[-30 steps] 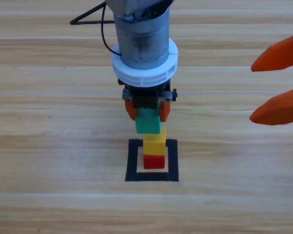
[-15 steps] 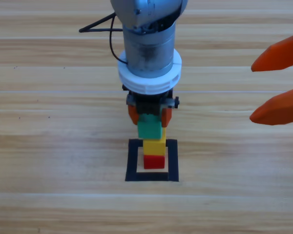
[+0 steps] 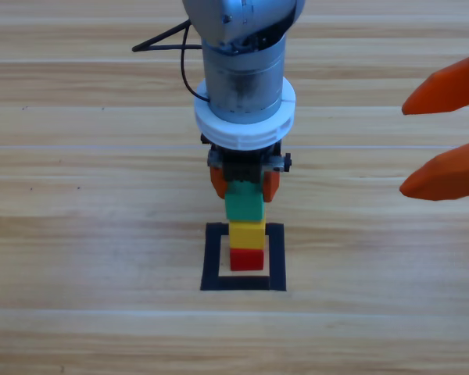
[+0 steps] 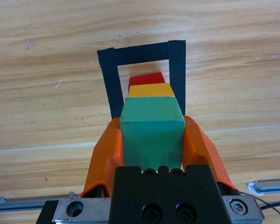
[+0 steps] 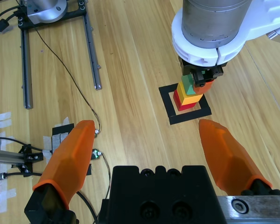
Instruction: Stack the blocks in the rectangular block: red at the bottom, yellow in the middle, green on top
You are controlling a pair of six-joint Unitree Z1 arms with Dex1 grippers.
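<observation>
From my station: left gripper (image 3: 244, 187) is over the middle of the table, jaws clamped on the green cube (image 3: 245, 203), one orange jaw pressed to each side of it. In the left wrist view the green cube (image 4: 152, 132) fills the space between the jaws. It sits directly above the yellow cube (image 3: 247, 233); I cannot tell whether the two faces are touching. Yellow rests on the red cube (image 3: 246, 258), and red stands on the wood inside the black tape rectangle (image 3: 212, 258), toward its near edge. From the right wrist view the three colours line up as one column, red (image 5: 178, 99), yellow (image 5: 190, 97), green (image 5: 188, 83). Right gripper (image 3: 445, 137) waits at the far right edge of the table, jaws spread wide with nothing between them, well apart from the stack.
</observation>
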